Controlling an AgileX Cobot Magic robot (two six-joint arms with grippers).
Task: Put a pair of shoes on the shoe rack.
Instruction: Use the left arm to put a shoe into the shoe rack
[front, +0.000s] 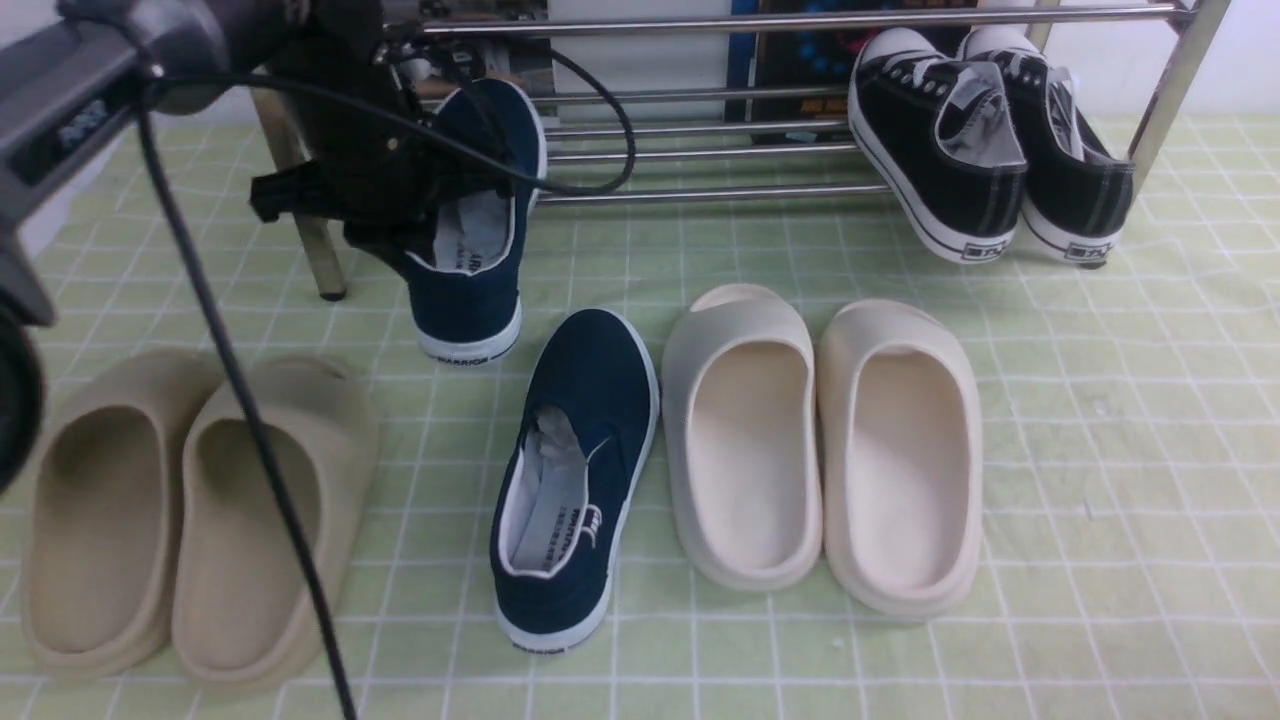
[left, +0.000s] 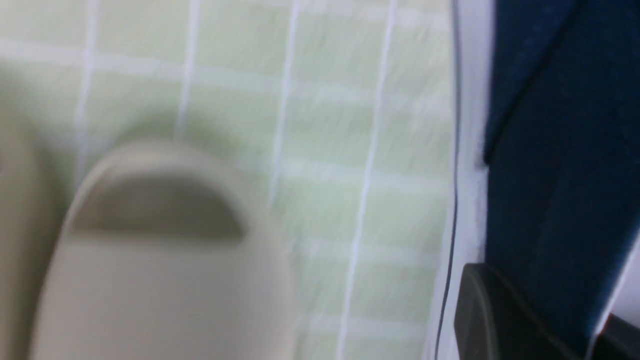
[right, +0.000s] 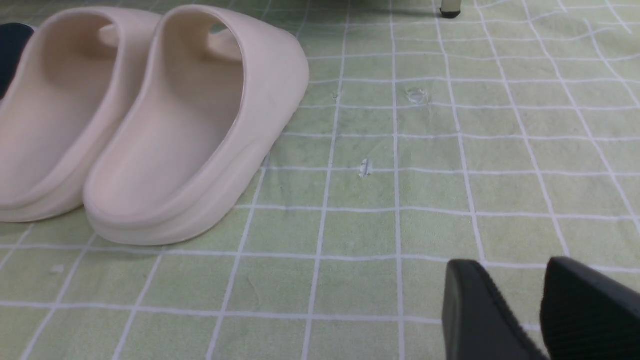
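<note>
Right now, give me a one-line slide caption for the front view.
Left claw grips one navy shoe at the shoe rack; its mate lies on the mat.

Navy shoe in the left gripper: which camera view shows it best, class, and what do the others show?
Front view: the navy shoe shows almost whole, heel down, toe up by the shoe rack, the left gripper covering one side. Left wrist view gives a blurred strip of canvas and sole. Right wrist view shows none of it.
</note>
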